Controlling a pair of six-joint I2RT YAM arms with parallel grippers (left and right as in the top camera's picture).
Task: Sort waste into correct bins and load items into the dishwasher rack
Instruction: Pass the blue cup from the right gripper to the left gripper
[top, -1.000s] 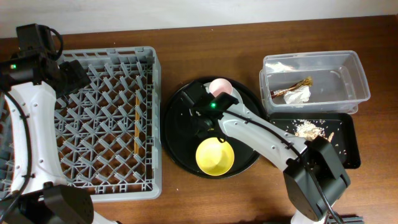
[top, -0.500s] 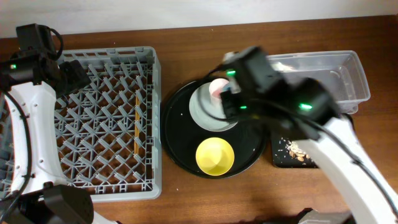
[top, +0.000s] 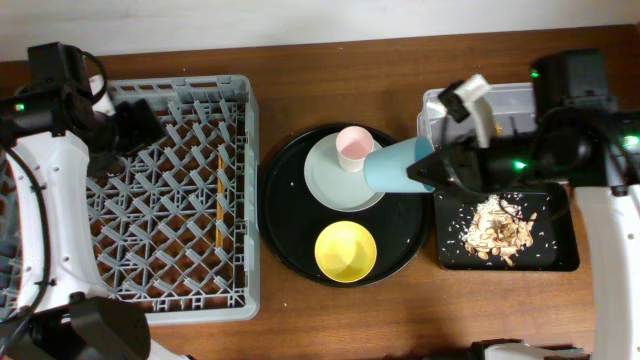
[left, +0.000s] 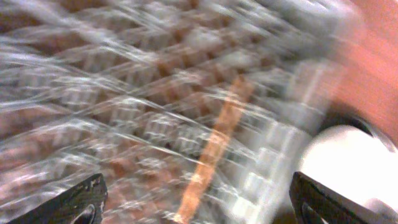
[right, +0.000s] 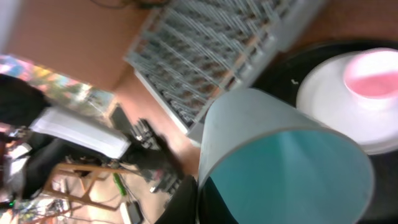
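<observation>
The right gripper's (top: 432, 172) jaws clench the small blue cup (top: 397, 165), tipped beside the shallow black rectangular tray (top: 565, 258), the cup probably empty; the left gripper's (top: 138, 122) jaws seem released.

It looks like a robot lab or workroom rather than a home kitchen. White robot arms (top: 40, 200) flank a wooden table (top: 330, 70) staged with a rack (top: 170, 190) and tray (top: 285, 230). Past the table's edge, the right wrist view shows loose dark gear (right: 149, 155) and a wooden frame (right: 78, 180).

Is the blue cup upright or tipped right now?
Tipped: the blue cup lies sideways, gripped by the right jaws, over the round black tray's edge.
</observation>
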